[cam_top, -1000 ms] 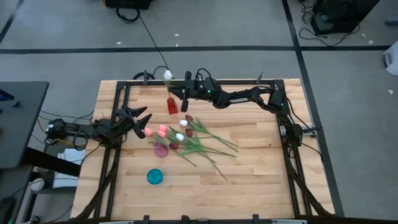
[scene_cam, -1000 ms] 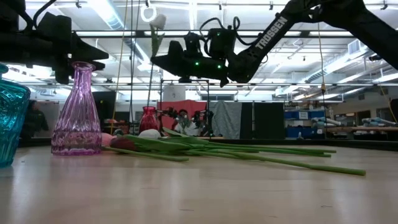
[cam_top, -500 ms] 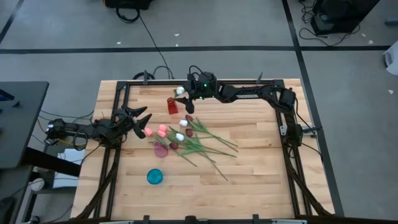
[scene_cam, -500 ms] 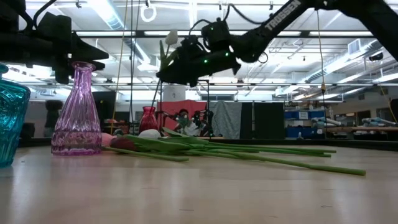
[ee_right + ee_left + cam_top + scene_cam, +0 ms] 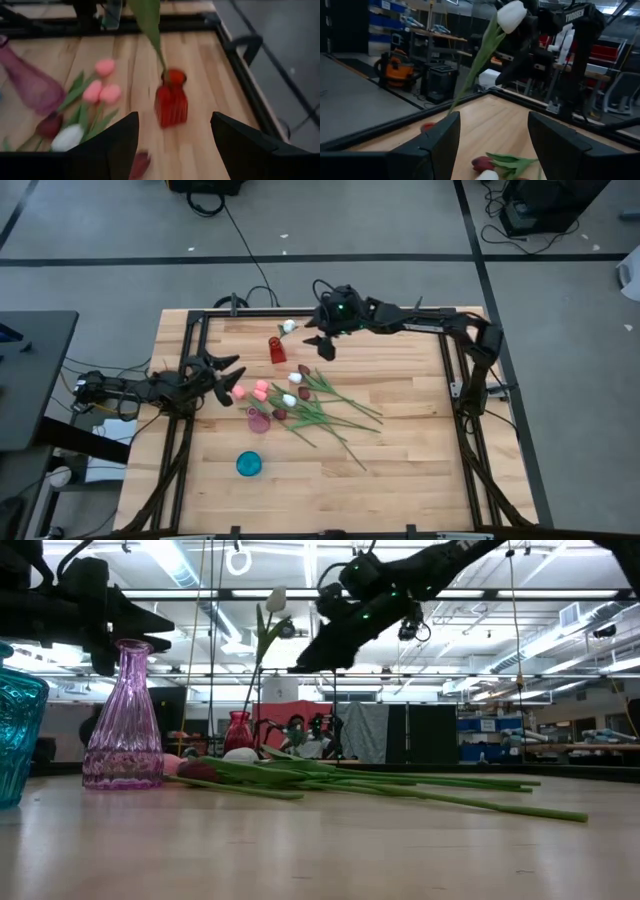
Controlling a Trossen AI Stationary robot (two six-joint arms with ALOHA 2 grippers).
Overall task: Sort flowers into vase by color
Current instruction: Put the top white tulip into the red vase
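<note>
- While the white tulip (image 5: 288, 326) stands with its stem in the mouth of the red vase (image 5: 277, 350), it leans away from the vase, its head off to the side of the neck toward the right gripper (image 5: 322, 342).
- That gripper hovers above the table just beside the red vase, and its fingers are spread apart and hold nothing.
- Judging from this, the tulip is placed, but only the narrow neck keeps it; a light touch by the arm could tip the small vase or pull the stem out.
- Most of the other flowers (image 5: 300, 406) lie in a heap on the table (image 5: 420, 450), near the red vase on the side toward the purple vase (image 5: 259, 421): pink heads, white ones and dark maroon ones with the stems crossing each other.
- Because the stems are tangled, taking one could drag its neighbours and push the purple vase, which stands touching the heap.
- Farther from the red vase, beyond the purple one, stands the blue vase (image 5: 249, 464).
- Well apart from the red vase, the left gripper (image 5: 226, 375) waits at the table's left edge with its fingers also spread and empty.
</note>
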